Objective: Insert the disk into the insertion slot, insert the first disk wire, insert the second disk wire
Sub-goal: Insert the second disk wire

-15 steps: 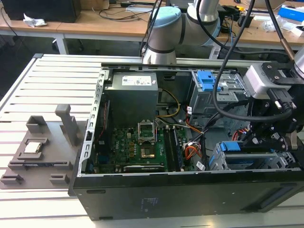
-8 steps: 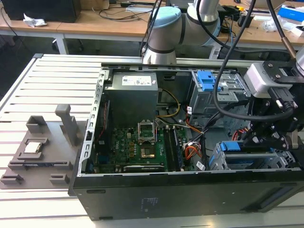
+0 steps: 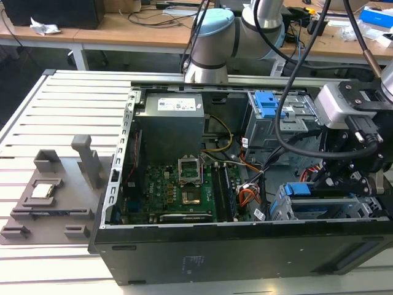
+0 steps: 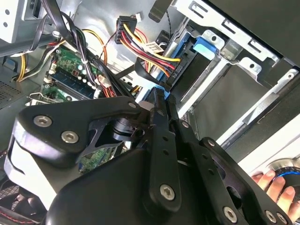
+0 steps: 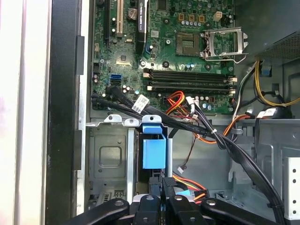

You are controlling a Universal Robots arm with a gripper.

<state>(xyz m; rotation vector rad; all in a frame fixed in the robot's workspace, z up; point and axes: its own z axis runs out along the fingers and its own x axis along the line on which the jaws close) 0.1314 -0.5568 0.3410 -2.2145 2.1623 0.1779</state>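
Grey slatted metal table (image 3: 67,104): the open computer case (image 3: 184,258) is carried on it, lying on its side.
Computer case: the motherboard (image 5: 187,42) is exposed; drive cages are grouped at the exterior view's right.
Insertion slot (image 3: 277,210): the grey perforated cage is set in the case's near corner, at the exterior view's right, directly under the arm's wrist.
Disk (image 5: 153,149): it is seen already seated in the slot, its blue carrier end facing the gripper and its long axis running away from the fingertips into the bay.
Wire bundle (image 4: 152,50): red, yellow and black leads end in a black plug (image 4: 177,71) lying off to the side of the disk's cage, clear of the disk.
Gripper (image 4: 161,96): it is held just short of the carrier end.
Fingers (image 4: 157,122): they are drawn close together, nearly parallel; whether anything is pinched between them cannot be told.
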